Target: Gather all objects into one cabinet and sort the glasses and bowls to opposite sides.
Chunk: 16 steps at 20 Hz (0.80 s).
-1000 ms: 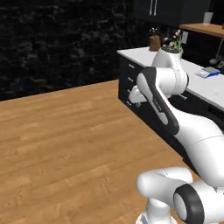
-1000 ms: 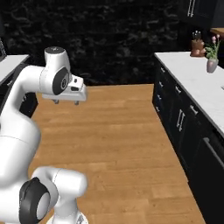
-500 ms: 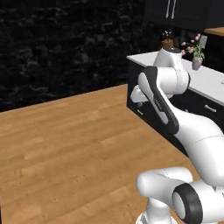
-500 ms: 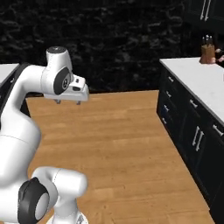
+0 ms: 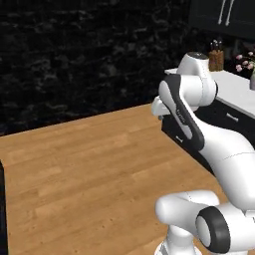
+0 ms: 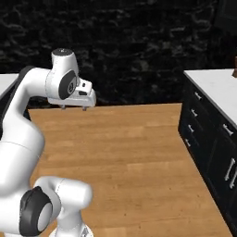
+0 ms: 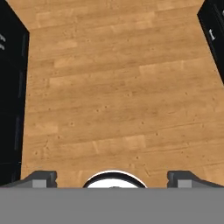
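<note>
Gripper (image 6: 73, 108) hangs high over the bare wooden floor (image 6: 129, 152), pointing straight down; in the right base view its two short dark fingers show just under the white hand, spread well apart with nothing between them. In the hand view the fingertips (image 7: 40, 178) sit at the far left and right of the lower edge, wide open and empty, with plank flooring between them.

None of the mugs, the wooden bowl or the blue vessel can be made out anywhere. A black upper cabinet (image 5: 221, 17) with two pale bar handles is cut off at the top right corner of the left base view; its inside is hidden behind shut doors.

Below it a white counter (image 5: 234, 89) carries a knife block (image 5: 216, 57) and pink flowers (image 5: 244, 62), the vase cropped by the frame edge. Much of the counter's front is hidden by the arm. Black drawer units (image 6: 208, 152) with short handles line the right of the right base view. A dark, rough stone wall (image 6: 139, 41) runs behind.
</note>
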{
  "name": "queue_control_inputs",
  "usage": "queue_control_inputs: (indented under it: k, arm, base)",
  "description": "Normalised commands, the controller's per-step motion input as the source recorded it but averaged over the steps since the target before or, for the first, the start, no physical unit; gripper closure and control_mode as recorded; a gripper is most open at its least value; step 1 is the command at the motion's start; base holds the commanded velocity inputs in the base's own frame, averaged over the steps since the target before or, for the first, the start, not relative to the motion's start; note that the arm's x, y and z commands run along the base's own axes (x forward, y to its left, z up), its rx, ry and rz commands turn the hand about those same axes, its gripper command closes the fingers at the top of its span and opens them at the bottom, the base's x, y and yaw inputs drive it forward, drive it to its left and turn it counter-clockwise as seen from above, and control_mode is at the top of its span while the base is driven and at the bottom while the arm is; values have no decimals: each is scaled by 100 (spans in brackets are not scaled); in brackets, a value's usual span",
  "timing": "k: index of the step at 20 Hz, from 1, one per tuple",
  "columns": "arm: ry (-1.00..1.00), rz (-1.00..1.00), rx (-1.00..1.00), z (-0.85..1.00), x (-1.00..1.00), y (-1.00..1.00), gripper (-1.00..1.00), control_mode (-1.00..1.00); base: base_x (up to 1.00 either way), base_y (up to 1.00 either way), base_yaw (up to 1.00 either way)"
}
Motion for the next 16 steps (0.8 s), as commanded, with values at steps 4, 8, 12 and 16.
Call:
queue_control_inputs:
  k: [4, 8, 12, 16]
  arm:
    - [0, 0, 0, 0, 0, 0, -100, 100]
    - [0, 0, 0, 0, 0, 0, -100, 100]
    - [0, 0, 0, 0, 0, 0, -100, 100]
    - [0, 0, 0, 0, 0, 0, -100, 100]
  base:
    - [89, 0, 8]
    - [100, 7, 5]
    - [100, 23, 12]
    - [57, 11, 81]
